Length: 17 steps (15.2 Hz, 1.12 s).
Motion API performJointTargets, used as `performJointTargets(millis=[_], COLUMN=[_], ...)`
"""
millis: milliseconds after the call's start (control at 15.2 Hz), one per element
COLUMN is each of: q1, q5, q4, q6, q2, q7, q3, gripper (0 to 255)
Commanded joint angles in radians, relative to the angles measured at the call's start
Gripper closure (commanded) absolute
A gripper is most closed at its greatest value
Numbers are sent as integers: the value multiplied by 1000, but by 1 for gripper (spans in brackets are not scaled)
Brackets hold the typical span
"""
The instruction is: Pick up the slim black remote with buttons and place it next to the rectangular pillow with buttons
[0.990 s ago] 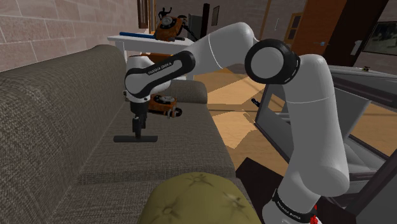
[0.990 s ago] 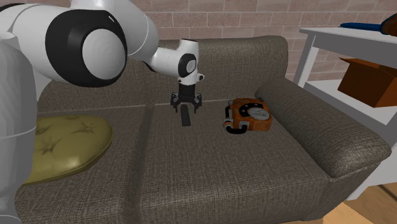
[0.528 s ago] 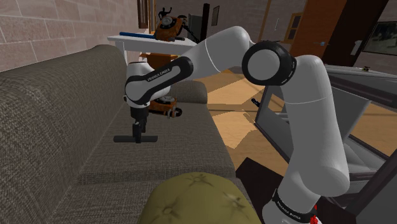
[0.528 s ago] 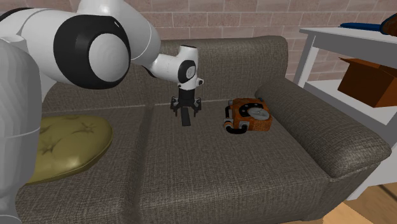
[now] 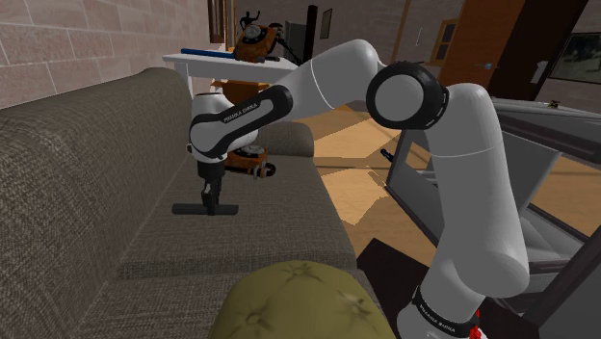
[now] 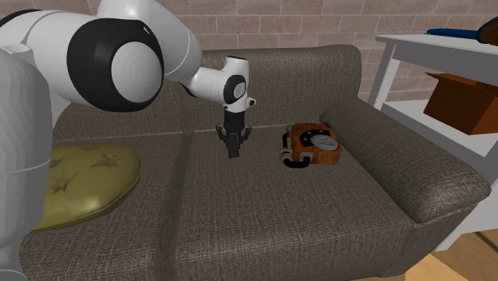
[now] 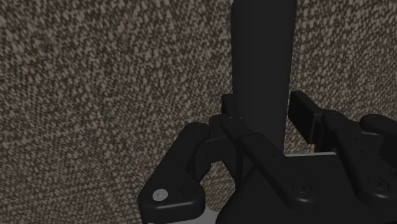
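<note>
The slim black remote (image 5: 204,208) lies flat on the brown sofa seat (image 6: 263,215), near the backrest. My gripper (image 5: 209,198) points straight down onto its middle and is shut on it. In the wrist view the remote (image 7: 262,51) runs away from the hand, and the fingers (image 7: 304,114) press on its two long sides. From the second exterior view the gripper (image 6: 232,146) hides most of the remote (image 6: 233,153). The olive pillow with tufted buttons (image 6: 76,184) rests at the sofa's other end, also in the shoulder view's foreground (image 5: 294,299).
An orange and black round device (image 6: 313,145) lies on the seat just beyond the remote, toward the armrest (image 6: 415,172). A white shelf unit (image 6: 403,48) holding an orange box stands past that armrest. The backrest (image 5: 77,183) rises close behind the gripper.
The gripper sank a little onto the remote, then its fingers closed from wide apart onto the remote's sides. The remote has not moved.
</note>
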Motion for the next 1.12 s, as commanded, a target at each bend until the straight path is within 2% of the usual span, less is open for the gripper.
performJointTargets(millis=[0, 330, 1056], q1=[1, 1, -1], q5=[1, 1, 5], q4=[-1, -2, 57], q6=[0, 0, -120], q2=[2, 1, -59], q7=[0, 1, 4], q3=[1, 1, 4], gripper=[255, 255, 255])
